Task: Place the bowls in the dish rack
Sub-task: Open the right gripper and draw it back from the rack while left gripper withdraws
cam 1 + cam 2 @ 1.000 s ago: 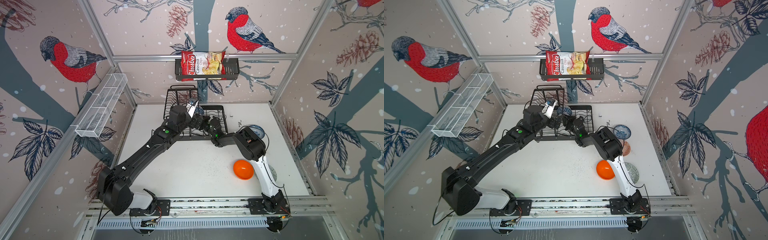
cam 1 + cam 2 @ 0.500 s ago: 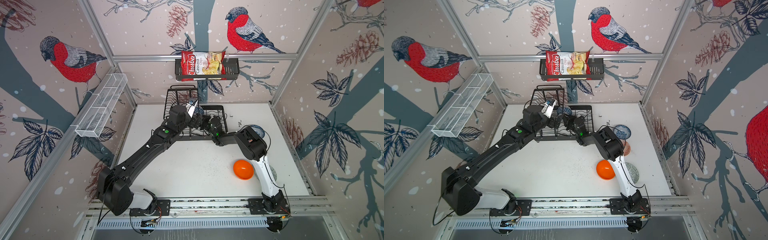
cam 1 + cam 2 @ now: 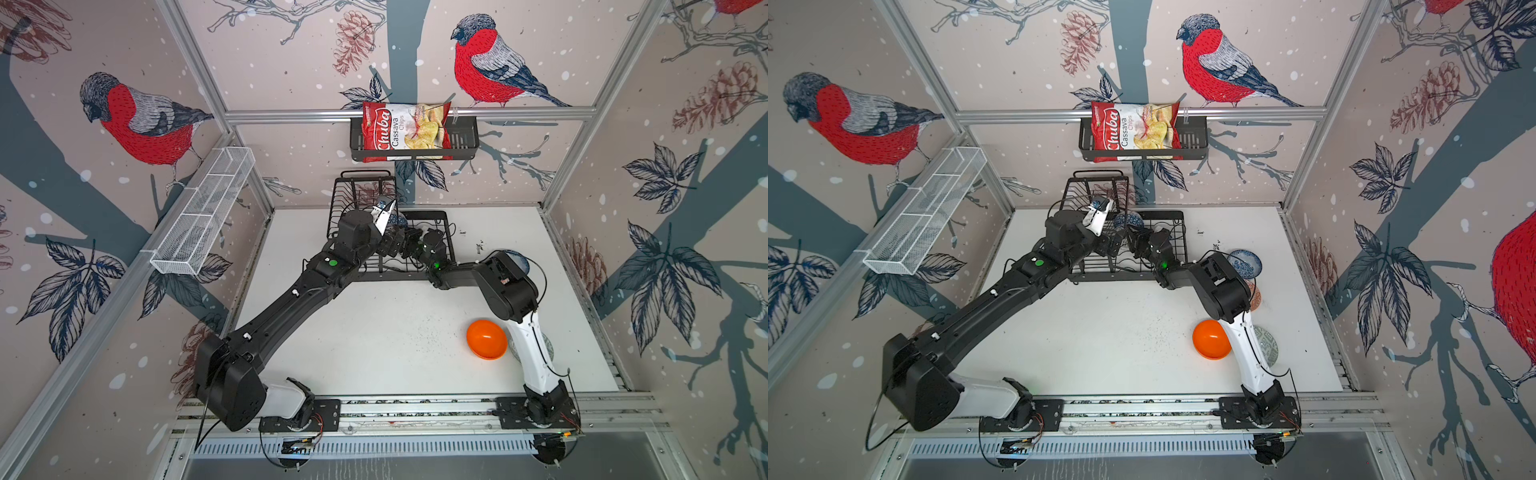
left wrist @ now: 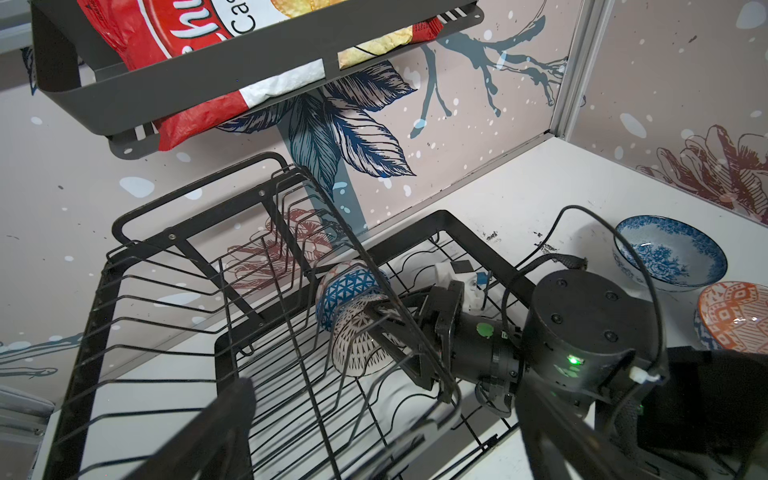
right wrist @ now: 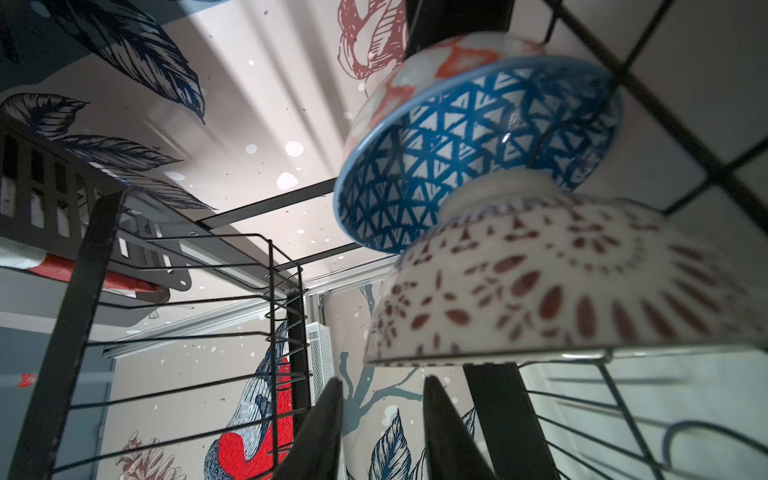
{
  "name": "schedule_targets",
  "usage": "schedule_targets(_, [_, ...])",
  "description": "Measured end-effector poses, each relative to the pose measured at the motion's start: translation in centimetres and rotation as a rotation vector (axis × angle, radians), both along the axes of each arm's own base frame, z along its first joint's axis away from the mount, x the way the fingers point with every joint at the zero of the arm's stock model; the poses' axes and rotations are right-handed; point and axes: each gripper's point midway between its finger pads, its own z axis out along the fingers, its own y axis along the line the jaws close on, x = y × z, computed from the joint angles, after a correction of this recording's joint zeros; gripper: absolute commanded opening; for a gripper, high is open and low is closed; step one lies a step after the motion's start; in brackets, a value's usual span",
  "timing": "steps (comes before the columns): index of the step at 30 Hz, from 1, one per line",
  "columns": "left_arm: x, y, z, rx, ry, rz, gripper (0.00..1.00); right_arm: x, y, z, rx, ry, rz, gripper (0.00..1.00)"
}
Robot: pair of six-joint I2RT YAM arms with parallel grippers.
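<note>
A: Largest entries?
B: One white table (image 3: pixel 374 332); at its back, one black wire two-tier dish rack (image 4: pixel 478 241).
A: Bowls?
B: Racked on edge between the wires, probably to drain: dark blue geometric bowl (image 5: pixel 457 158), maroon-white radial bowl (image 4: pixel 357 340). A glossy orange bowl (image 3: pixel 486 338) sits unloaded on the table.
A: Claws?
B: The right claw (image 5: pixel 382 386) is slightly parted just beside the radial bowl and grips nothing; the left claw (image 4: pixel 384 386) is wide apart and empty.

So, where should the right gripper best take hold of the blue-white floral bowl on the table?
Probably at the rim, from above, one finger inside and one outside. The blue-white floral bowl stands open side up, its thin rim free. Take the part facing away from the orange-white patterned bowl close beside it.
</note>
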Motion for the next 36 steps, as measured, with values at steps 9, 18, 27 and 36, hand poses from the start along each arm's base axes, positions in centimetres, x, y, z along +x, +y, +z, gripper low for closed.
schedule_targets(9, [-0.1,0.3,0.3,-0.001,-0.007,0.009,0.97,-0.7,-1.5,2.5,-0.032,-0.048,-0.008,0.47])
schedule_targets(18, [-0.5,1.1,0.3,-0.007,-0.021,0.035,0.97,-2.1,-6.3,3.0,-0.15,-0.05,-0.049,0.72])
schedule_targets(27, [0.0,1.2,0.0,-0.002,-0.022,0.051,0.97,-4.3,-11.2,8.4,-0.404,-0.165,-0.072,1.0])
schedule_targets(36, [-3.5,-6.2,-2.7,0.184,-0.035,-0.033,0.97,-8.2,-19.0,8.8,-0.742,-0.161,-0.119,1.0])
